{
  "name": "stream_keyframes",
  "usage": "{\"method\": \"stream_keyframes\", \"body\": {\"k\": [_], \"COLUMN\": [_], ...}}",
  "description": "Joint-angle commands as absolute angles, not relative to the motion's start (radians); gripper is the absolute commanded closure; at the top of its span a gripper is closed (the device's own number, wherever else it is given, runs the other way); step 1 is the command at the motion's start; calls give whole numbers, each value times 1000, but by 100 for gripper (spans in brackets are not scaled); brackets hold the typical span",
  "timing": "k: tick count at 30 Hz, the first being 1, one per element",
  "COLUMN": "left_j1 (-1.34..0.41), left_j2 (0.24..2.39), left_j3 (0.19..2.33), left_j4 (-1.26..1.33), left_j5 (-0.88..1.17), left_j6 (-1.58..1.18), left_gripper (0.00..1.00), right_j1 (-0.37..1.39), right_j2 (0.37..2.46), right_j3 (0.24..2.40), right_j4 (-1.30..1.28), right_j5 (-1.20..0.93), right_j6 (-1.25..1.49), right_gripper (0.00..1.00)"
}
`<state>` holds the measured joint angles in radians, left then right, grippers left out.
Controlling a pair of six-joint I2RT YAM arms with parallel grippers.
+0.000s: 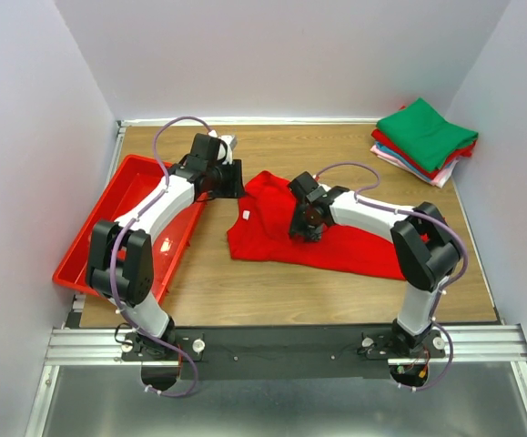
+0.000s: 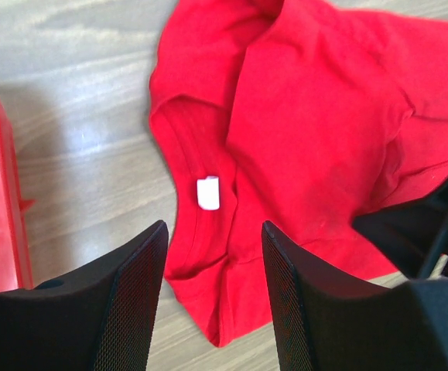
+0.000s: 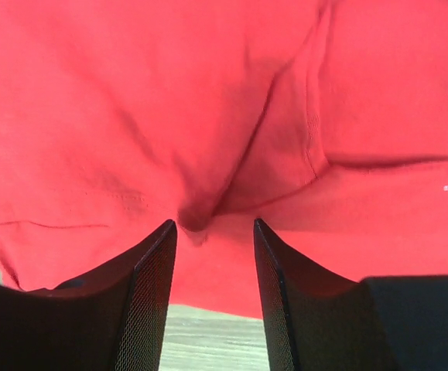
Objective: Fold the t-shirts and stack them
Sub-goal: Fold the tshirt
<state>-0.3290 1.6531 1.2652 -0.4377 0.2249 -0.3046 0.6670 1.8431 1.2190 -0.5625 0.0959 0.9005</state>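
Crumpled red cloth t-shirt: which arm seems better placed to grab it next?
Right, probably: the right tool sits open, low over a fold of the red cloth t-shirt; the left tool hovers higher by the collar.

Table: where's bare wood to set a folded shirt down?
Free: the far strip between the left gripper and the folded stack; the near strip between the red shirt and the base rail; a narrower gap between red tray and shirt. Crowded: centre, right gripper over the shirt.
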Motion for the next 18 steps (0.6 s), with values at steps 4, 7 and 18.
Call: {"method": "stream_keyframes", "body": {"k": [4,7,18], "left_j1": [-325,-325,-324], "left_j2": [1615,1620,1626], "left_j3": [1236,1239,1252], "left_j4": [-410,-413,-422], "left_j5": [213,216,213], "left_j6": [-302,-295,-275], "left_gripper": [40,40,41], "right_j1": [709,727,738], "right_j2": [1821,1856,1893], "right_j3": [1221,1259,1270], "right_j4": [-563,-561,-566], "right_j5": [109,106,117], "right_j6": [948,942,943], "right_gripper": [50,50,57]}}
